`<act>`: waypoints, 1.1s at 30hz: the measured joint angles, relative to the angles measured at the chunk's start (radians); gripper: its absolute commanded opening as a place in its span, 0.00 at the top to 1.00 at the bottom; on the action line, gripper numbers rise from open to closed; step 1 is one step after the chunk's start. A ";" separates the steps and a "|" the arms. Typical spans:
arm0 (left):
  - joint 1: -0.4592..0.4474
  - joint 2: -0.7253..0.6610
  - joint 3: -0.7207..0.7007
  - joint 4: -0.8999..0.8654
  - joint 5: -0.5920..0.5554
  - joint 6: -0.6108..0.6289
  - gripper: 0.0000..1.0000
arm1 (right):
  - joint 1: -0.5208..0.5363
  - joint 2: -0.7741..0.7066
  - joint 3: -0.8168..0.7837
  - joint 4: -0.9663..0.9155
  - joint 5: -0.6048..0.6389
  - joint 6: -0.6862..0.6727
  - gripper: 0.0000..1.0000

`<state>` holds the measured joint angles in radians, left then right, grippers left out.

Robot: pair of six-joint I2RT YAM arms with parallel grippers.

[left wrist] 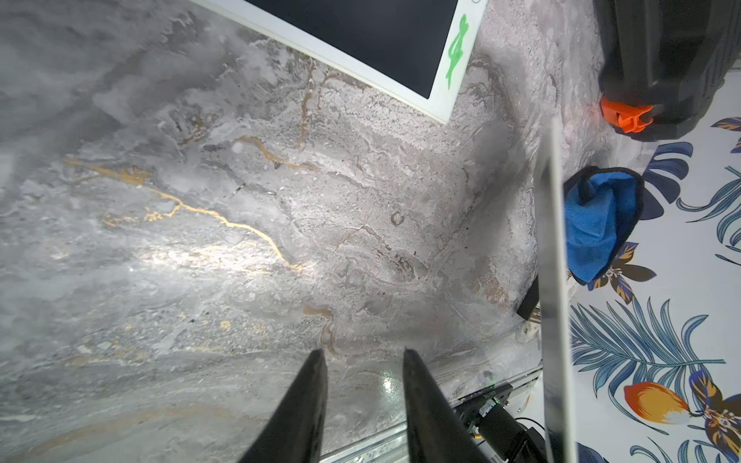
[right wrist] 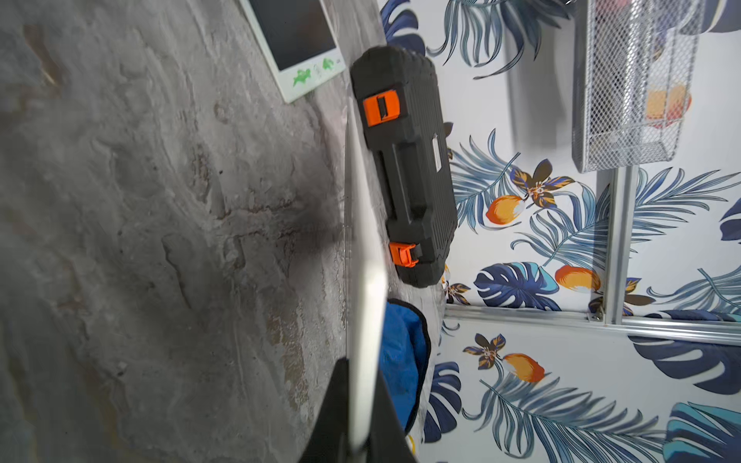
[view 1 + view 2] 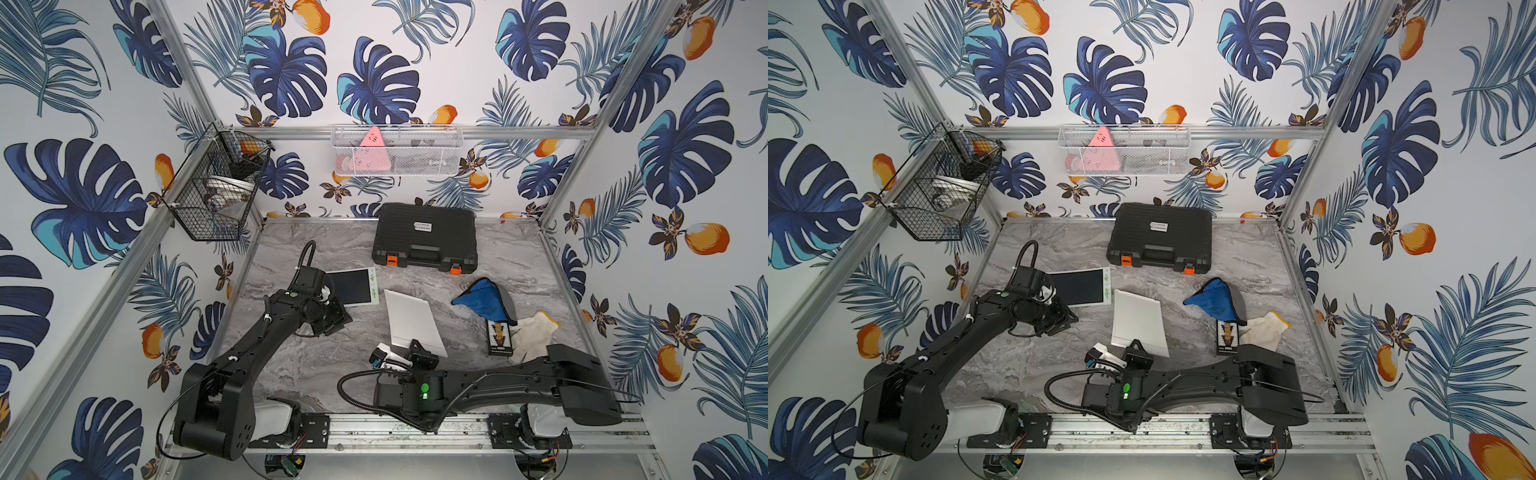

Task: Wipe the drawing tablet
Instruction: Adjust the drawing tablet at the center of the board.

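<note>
The drawing tablet (image 3: pixel 353 286) (image 3: pixel 1080 286) lies flat at the table's left-middle, with a dark screen, a white frame and green scribbles on one border; it also shows in both wrist views (image 1: pixel 361 32) (image 2: pixel 296 36). My left gripper (image 3: pixel 332 322) (image 1: pixel 363 354) hovers just in front of it, open and empty. My right gripper (image 3: pixel 419 349) (image 2: pixel 361 373) is shut on the near edge of a thin white panel (image 3: pixel 411 322) (image 2: pixel 367 280), tilted up off the table with its plain side showing. A crumpled blue cloth (image 3: pixel 484 299) (image 1: pixel 597 224) lies to the right of the panel.
A black tool case (image 3: pixel 424 237) with orange latches stands at the back. A small black box (image 3: pixel 500 338) and a pale cloth (image 3: pixel 536 332) lie at the right. A black wire basket (image 3: pixel 216 187) and a white mesh basket (image 3: pixel 397 149) hang on the walls.
</note>
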<state>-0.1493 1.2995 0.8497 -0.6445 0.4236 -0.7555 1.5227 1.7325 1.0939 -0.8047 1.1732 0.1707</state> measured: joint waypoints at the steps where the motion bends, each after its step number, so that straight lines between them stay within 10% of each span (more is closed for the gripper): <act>1: 0.000 0.001 -0.002 -0.002 -0.001 0.000 0.63 | 0.003 0.051 0.021 -0.052 0.000 0.058 1.00; 10: 0.000 0.003 -0.013 -0.005 -0.005 0.021 0.63 | 0.019 0.192 0.113 -0.252 -0.060 0.272 1.00; 21: 0.000 -0.002 -0.035 -0.005 -0.004 0.025 0.62 | -0.021 0.154 0.106 -0.174 -0.337 0.217 0.31; 33: -0.182 0.035 -0.105 0.059 0.020 -0.010 0.59 | -0.523 -0.325 -0.034 -0.048 -0.691 0.304 0.17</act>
<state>-0.3317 1.3342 0.7444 -0.5854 0.4435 -0.7654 0.9993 1.4078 1.0603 -0.8528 0.4820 0.4747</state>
